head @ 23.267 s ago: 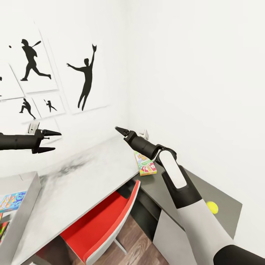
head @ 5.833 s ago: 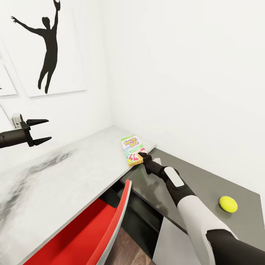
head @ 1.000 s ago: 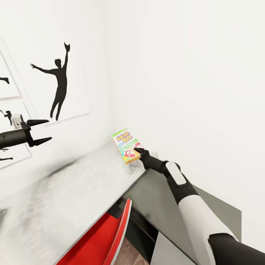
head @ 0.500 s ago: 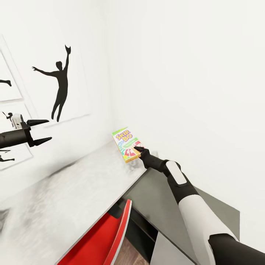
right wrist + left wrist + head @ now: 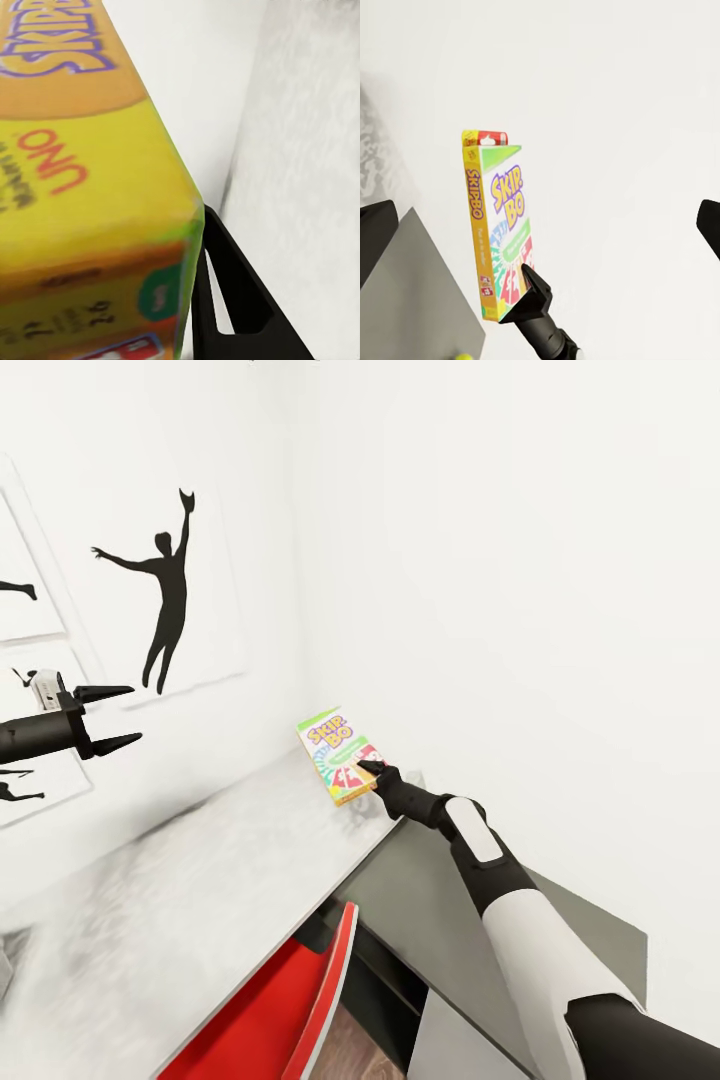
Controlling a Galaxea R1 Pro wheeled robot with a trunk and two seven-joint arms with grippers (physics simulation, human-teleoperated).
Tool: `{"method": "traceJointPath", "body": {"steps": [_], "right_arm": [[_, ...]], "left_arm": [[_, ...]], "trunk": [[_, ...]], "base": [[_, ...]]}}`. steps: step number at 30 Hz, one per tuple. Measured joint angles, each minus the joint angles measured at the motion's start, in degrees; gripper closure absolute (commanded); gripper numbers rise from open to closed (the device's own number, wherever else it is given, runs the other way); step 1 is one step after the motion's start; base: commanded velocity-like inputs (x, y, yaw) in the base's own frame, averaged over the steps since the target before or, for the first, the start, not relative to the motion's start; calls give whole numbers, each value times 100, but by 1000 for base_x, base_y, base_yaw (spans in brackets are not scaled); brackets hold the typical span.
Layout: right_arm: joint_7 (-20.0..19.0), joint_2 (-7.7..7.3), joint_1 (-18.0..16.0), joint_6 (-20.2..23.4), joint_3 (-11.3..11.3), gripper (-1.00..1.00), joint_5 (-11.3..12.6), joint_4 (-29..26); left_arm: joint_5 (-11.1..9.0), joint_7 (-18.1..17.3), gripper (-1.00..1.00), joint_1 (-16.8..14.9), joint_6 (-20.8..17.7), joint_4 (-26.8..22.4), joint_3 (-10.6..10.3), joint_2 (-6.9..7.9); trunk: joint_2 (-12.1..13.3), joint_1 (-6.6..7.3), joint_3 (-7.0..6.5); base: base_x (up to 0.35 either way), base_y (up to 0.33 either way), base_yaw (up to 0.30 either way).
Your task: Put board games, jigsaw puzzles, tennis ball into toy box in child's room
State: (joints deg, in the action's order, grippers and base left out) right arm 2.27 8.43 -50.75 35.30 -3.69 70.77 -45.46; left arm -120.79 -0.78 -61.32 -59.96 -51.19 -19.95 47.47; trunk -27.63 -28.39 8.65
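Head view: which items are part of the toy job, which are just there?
Job items:
- Skip-Bo box, lifted off the table, in the right end effector
- left end effector, open, holding nothing

Just there:
- red chair
- silhouette poster on the wall

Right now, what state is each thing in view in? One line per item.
Skip-Bo box: gripped at its lower corner, lifted, tilted up off the desk.
Right gripper: shut on the Skip-Bo box.
Left gripper: open, empty, held in the air.
Desk: bare white top beneath the box.
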Motion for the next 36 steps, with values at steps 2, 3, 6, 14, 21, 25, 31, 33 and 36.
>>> {"method": "traceJointPath", "body": {"steps": [2,3,6,14,21,25,31,33,36], "right_arm": [[-1,-8,-1,4,-4,100,0,-1],[-4,-14,-6,5,-5,100,2,-2],[-11,-24,-14,6,-7,100,2,-2],[40,-34,-17,101,-259,100,9,-261],[143,-35,-21,166,-726,100,-54,-515],[148,-23,-18,127,-773,100,-52,-627],[153,-32,-17,115,-769,100,-62,-704],[153,-33,-17,117,-769,100,-56,-713],[153,-34,-17,116,-760,100,-47,-713]], "left_arm": [[0,2,-100,0,0,0,0,-1],[-2,3,-100,0,0,0,0,-3],[-1,5,-100,0,0,0,-6,-6],[11,10,-100,7,0,13,-12,-12],[16,25,-100,9,0,43,-23,-16],[23,33,-100,18,0,47,-34,-17],[37,30,-100,28,0,65,-42,-20],[62,30,-100,35,0,68,-43,-22],[110,30,-100,44,0,69,-48,-24]], "trunk": [[81,44,-36],[121,66,-54],[242,132,-108],[485,265,-218],[485,265,-218],[485,265,-218],[485,265,-221],[485,265,-229],[485,265,-244]], "base": [[0,0,0],[0,0,0],[0,0,0],[0,0,0],[0,0,0],[0,0,0],[0,0,46],[0,0,166],[0,0,200]]}}
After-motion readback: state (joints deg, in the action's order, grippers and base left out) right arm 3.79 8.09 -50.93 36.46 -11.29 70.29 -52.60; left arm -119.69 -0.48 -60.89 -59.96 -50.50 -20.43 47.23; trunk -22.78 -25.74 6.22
